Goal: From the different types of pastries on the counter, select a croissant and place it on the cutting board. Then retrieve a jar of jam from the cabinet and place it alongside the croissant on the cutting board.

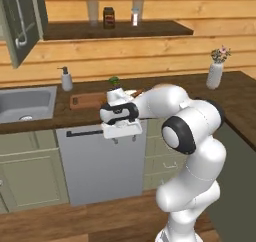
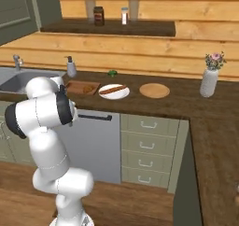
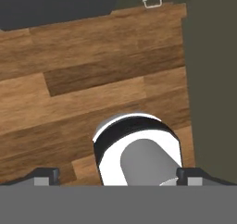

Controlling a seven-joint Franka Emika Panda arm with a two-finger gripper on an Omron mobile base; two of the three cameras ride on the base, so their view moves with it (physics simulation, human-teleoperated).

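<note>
Bare floor [image 3: 69, 89] below (cupboards [image 3: 208, 79] beside)

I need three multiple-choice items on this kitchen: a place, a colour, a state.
1. Where is the small golden-brown croissant? A on the flat reddish-brown wooden cutting board; B in the steel sink; C on the shelf.
2. The round plate under the long stick pastry is: A green; B white; C black.
3. The robot's hand is: A shut on a spoon; B open and empty; C shut on a fork.
1 A, it lies there; 2 B, white rim; 3 B, fingertips apart, nothing between.
</note>
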